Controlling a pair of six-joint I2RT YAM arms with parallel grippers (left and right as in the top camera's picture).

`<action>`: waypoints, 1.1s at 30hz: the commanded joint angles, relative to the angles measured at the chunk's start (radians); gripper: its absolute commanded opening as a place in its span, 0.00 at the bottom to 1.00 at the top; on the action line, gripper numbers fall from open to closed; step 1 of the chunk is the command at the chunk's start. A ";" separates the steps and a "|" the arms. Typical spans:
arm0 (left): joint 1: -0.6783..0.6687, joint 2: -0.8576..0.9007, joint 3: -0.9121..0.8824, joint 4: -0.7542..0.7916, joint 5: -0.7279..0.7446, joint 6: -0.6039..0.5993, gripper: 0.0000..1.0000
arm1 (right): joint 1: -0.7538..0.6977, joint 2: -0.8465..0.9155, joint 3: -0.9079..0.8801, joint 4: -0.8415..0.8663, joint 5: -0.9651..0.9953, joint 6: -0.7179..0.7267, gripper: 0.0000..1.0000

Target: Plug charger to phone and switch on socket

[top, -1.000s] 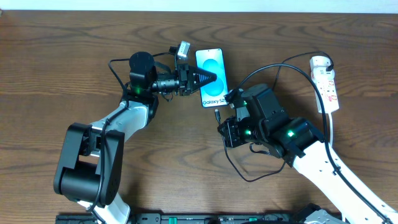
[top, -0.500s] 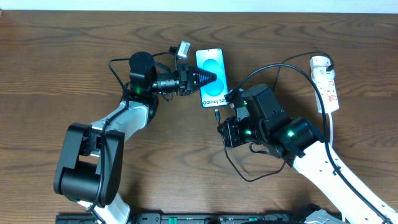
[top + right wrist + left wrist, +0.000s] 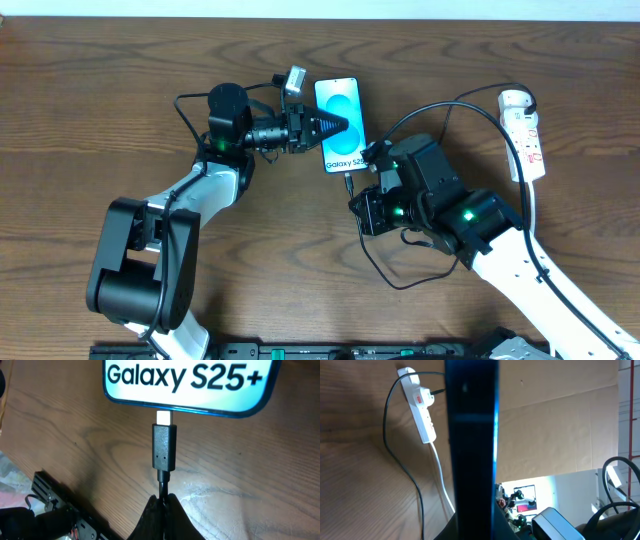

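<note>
The charger (image 3: 164, 452) tip meets the phone (image 3: 338, 95).
Overhead: the left gripper (image 3: 333, 126), arm stretched level, is clamped on the phone's side; the right gripper (image 3: 350, 195) sits just below it. Left wrist: phone edge-on dead ahead, the socket (image 3: 422, 415) beyond, leftward. Right wrist only: closed jaws pinch the charger cable, its metal tip just ahead touching the phone's bottom edge.

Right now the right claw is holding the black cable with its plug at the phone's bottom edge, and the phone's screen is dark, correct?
Not dark: the phone has a lit screen reading Galaxy S25+, as the right wrist view shows. The right claw does hold the black cable with its plug at the phone's bottom edge.
</note>
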 commanded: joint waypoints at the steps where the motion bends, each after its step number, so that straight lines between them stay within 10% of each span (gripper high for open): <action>1: 0.003 -0.015 0.020 -0.019 0.016 0.014 0.08 | 0.005 -0.020 0.004 0.004 0.000 0.009 0.01; 33: 0.003 -0.015 0.020 -0.051 -0.008 -0.039 0.07 | 0.005 -0.019 0.004 -0.005 -0.001 0.058 0.01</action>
